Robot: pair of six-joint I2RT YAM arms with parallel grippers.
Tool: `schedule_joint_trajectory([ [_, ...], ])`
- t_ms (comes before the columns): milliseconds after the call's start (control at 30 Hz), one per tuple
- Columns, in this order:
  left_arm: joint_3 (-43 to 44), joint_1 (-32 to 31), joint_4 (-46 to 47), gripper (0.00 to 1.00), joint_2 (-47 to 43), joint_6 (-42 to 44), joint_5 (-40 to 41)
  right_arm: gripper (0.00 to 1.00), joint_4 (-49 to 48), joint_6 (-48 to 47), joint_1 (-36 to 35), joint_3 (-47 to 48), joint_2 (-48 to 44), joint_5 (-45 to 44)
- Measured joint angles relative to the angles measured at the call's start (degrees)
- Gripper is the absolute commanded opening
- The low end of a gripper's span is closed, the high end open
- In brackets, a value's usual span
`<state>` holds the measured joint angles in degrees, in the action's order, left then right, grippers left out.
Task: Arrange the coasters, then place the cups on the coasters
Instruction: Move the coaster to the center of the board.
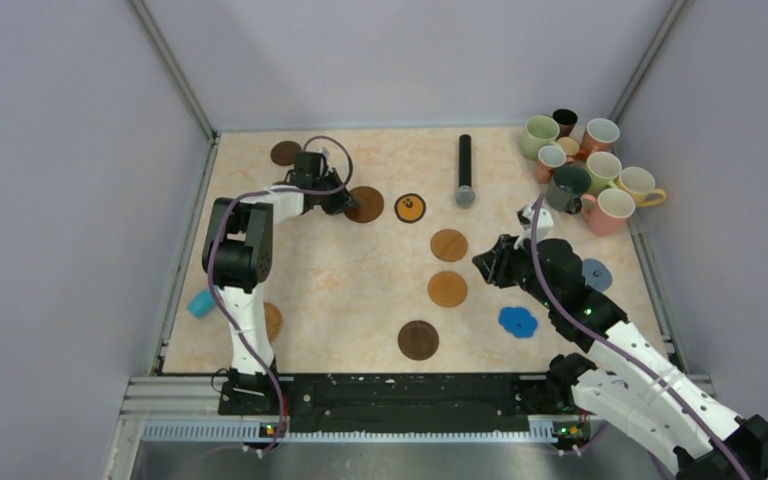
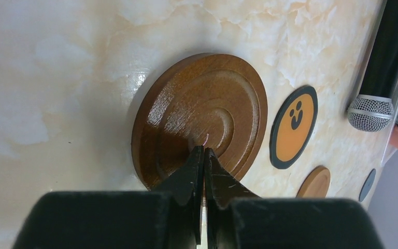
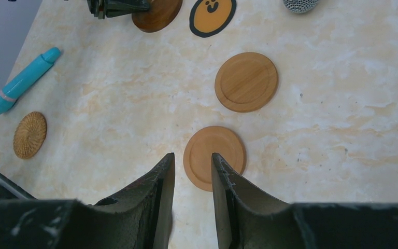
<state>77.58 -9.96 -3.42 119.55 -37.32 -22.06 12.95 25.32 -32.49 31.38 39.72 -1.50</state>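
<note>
Nearest us, a dark coaster (image 1: 418, 340) and a blue flower coaster (image 1: 518, 321) lie flat on the surface (image 1: 340, 290). The right pincer (image 3: 192, 158) hangs part open and empty over a tan coaster (image 3: 228, 148). Farther off, the left pincer (image 2: 204, 150) is closed, tips at a brown coaster (image 2: 202, 104) beside the black-and-orange coaster (image 2: 293, 127). These discs show no long axis. Far right, the cups (image 1: 580, 165) stand clustered, mouths up.
</note>
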Motion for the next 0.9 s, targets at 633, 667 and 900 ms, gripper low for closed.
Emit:
schedule_joint_trajectory([
  [633, 1.3, -1.3, -3.3, 0.10, 0.0, 1.9, -1.1, 0.32, 0.0, 0.3, 0.0, 0.0, -1.0, 0.0],
  [667, 2.6, -1.3, -4.3, 0.11, 0.0, 2.0, -1.1, 0.32, 0.0, 0.3, 0.0, 0.0, -1.1, 0.0],
  [900, 6.7, -1.0, -4.8, 0.28, -4.0, 2.3, 1.6, 0.34, 0.4, 0.3, 0.0, 0.0, -1.2, 0.0],
])
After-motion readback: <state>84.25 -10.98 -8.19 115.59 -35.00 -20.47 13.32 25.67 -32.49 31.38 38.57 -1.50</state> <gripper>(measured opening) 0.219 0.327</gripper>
